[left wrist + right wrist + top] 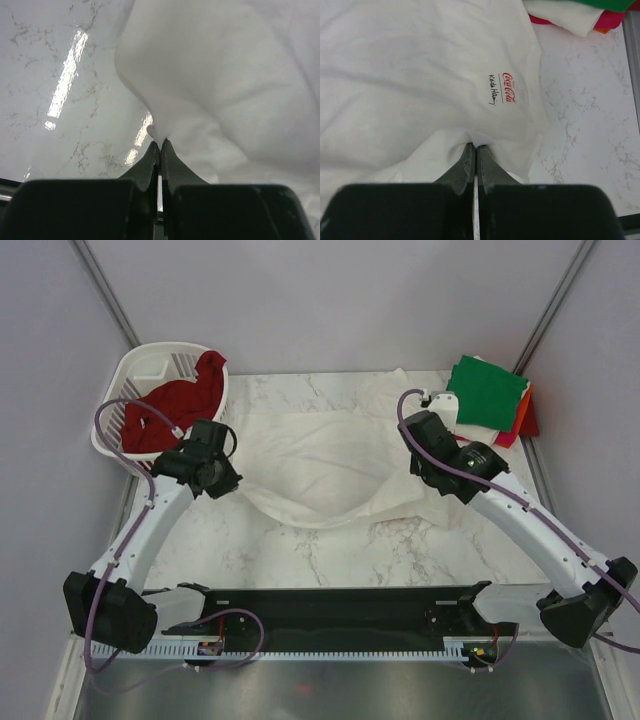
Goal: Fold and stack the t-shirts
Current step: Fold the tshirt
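A white t-shirt (320, 465) with a small red Coca-Cola print (509, 93) lies spread in the middle of the marble table. My left gripper (159, 142) is shut on its left edge, cloth (220, 85) pinched between the tips. My right gripper (475, 146) is shut on a fold of its right side. In the top view the left gripper (228, 483) and right gripper (422, 468) hold the shirt at either side. A dark red t-shirt (175, 405) hangs out of the basket. Folded green (486, 392), white and orange shirts are stacked at the back right.
A white slatted basket (150, 368) stands at the back left. The folded stack (580, 12) shows at the top of the right wrist view. Grey walls close in the back and sides. A black rail (330, 620) runs along the near edge.
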Controlling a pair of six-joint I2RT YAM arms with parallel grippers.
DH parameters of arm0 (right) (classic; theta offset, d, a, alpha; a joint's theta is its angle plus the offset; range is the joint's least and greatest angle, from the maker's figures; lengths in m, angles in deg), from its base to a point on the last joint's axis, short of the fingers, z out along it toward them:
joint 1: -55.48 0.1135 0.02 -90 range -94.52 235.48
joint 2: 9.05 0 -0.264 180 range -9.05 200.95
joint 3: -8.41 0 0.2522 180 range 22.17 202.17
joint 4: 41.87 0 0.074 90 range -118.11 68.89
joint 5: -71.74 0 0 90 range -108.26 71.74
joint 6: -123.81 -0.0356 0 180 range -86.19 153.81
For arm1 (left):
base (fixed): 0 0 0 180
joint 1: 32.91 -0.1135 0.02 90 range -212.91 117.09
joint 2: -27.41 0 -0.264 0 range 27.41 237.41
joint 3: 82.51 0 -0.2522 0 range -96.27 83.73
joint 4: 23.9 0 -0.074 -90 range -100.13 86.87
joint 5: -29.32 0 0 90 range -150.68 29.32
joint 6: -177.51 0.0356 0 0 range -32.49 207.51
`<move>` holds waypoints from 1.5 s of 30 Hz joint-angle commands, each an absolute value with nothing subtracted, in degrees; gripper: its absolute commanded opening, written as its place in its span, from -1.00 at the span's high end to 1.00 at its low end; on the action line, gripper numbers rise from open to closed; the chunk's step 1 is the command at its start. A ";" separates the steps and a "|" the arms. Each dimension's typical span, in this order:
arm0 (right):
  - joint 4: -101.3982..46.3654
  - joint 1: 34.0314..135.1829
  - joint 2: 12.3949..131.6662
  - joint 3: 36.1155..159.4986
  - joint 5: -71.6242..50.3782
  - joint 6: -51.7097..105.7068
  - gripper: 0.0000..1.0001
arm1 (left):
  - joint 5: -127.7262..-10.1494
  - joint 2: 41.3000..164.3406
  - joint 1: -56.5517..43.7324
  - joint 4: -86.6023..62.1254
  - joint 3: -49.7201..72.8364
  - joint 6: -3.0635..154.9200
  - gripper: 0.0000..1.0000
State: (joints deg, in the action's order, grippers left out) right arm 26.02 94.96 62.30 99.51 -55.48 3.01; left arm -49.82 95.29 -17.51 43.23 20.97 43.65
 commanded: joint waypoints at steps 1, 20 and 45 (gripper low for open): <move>21.73 88.72 62.84 98.90 -52.20 7.53 1.00 | -47.67 98.51 -19.63 41.72 16.06 48.48 0.95; 13.11 74.12 90.07 112.43 -48.23 14.12 1.00 | -47.05 121.28 -26.13 40.05 7.35 53.23 0.95; 18.46 70.51 117.25 145.29 -49.80 22.21 -0.96 | -51.27 135.70 -27.55 40.58 -3.37 52.35 0.33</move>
